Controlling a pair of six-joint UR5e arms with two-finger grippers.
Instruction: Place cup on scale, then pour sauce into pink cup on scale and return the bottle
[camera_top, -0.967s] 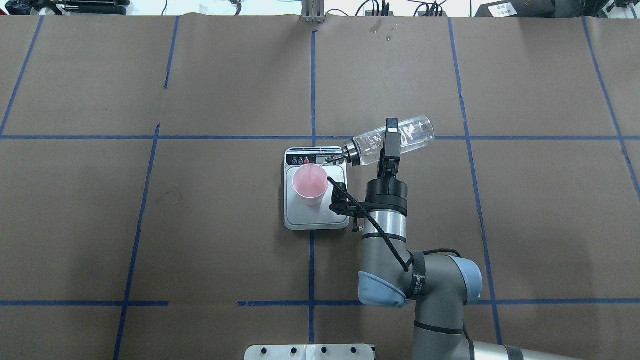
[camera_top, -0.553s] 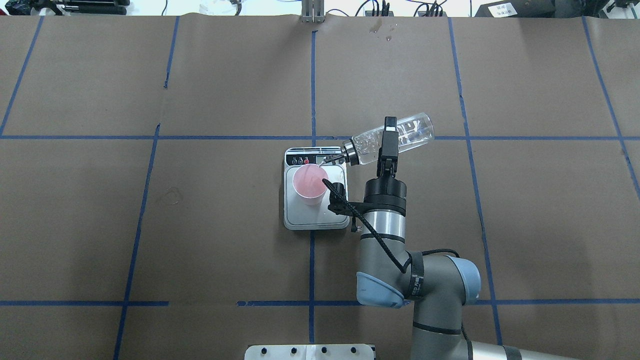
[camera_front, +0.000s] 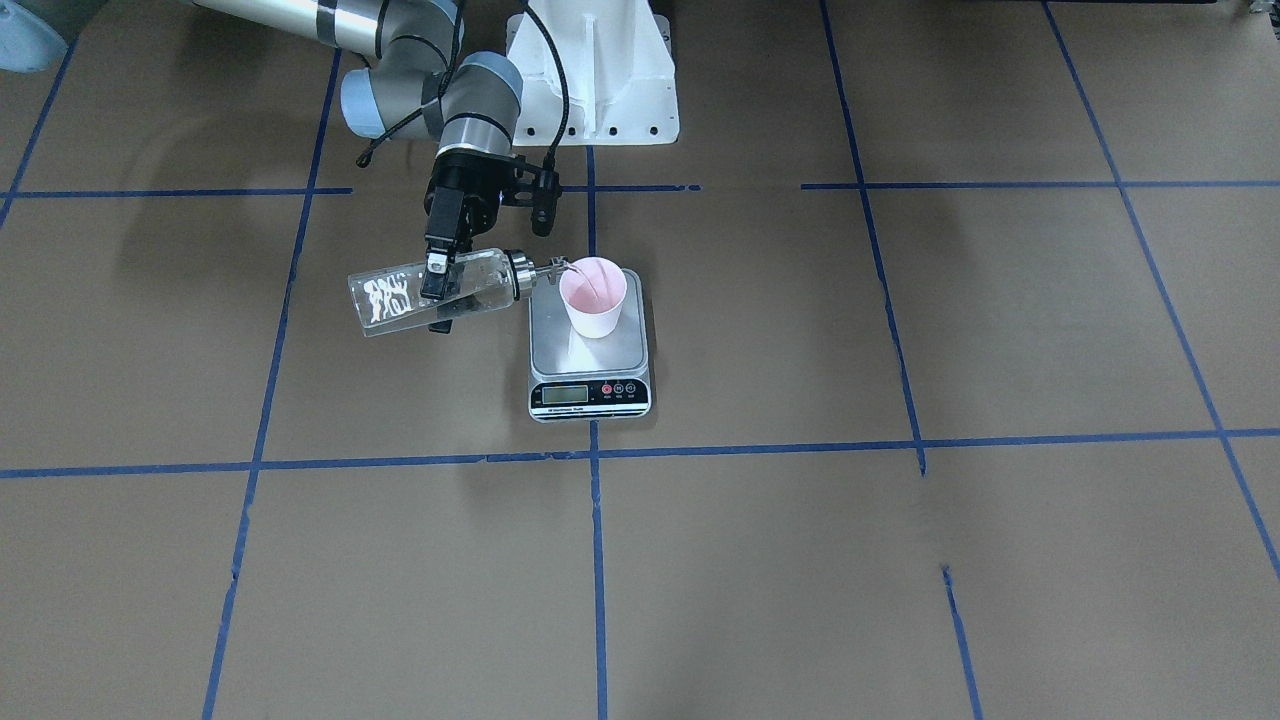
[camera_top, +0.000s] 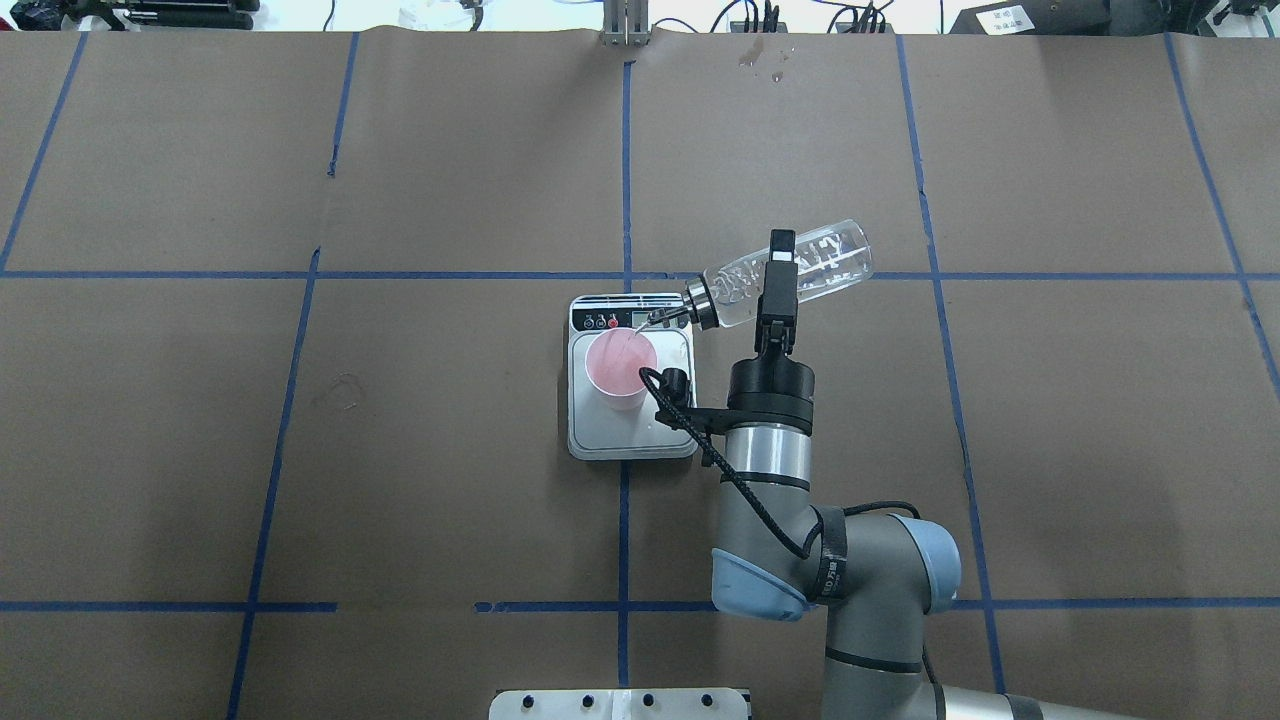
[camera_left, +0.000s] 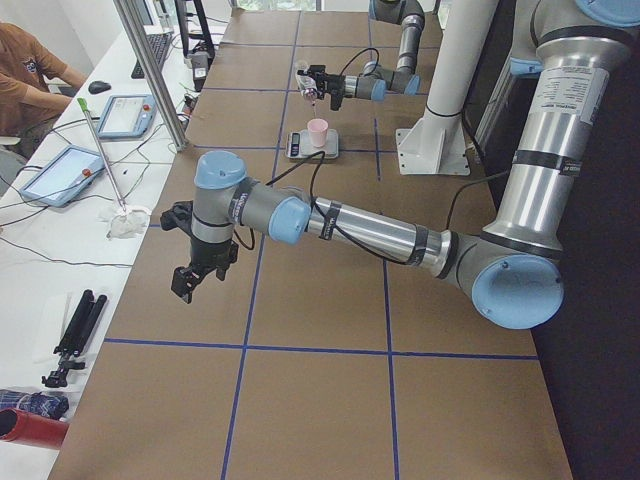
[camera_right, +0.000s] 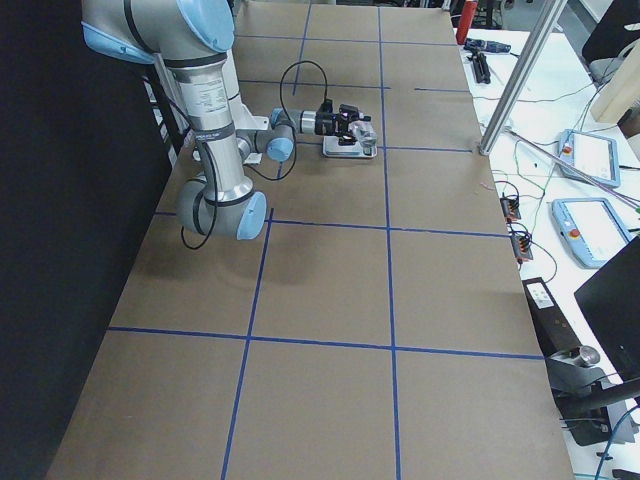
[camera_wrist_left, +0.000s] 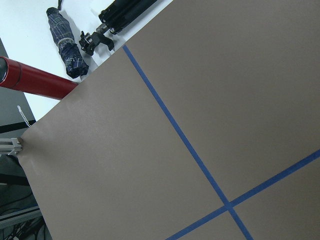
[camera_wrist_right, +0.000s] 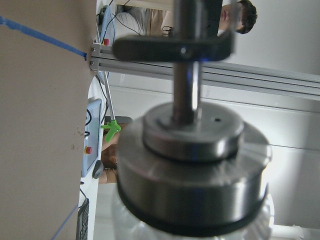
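Observation:
The pink cup (camera_top: 620, 365) stands upright on the steel platform of the white scale (camera_top: 632, 432), near the display end. My right gripper (camera_top: 778, 285) is shut on the clear glass bottle (camera_top: 825, 260) and holds it tilted, base up. The silver spout (camera_top: 668, 316) points down over the cup's rim. In the front view a thin clear stream of sauce (camera_front: 578, 275) runs from the bottle (camera_front: 385, 298) into the cup (camera_front: 592, 298). The right wrist view shows the silver cap (camera_wrist_right: 192, 165), close up. My left gripper (camera_left: 188, 283) hangs far away over the table's left end; it is open.
The white robot base (camera_front: 590, 80) stands behind the scale (camera_front: 590, 350). Off the table's left end lie a red cylinder (camera_wrist_left: 35, 82), a folded umbrella (camera_wrist_left: 65, 42) and a tripod (camera_wrist_left: 125, 12). Operators' desks with tablets (camera_right: 595, 225) run along the far side.
My right wrist has rolled slightly and the bottle's base has risen a little. The spout stays over the cup and the cup has not moved.

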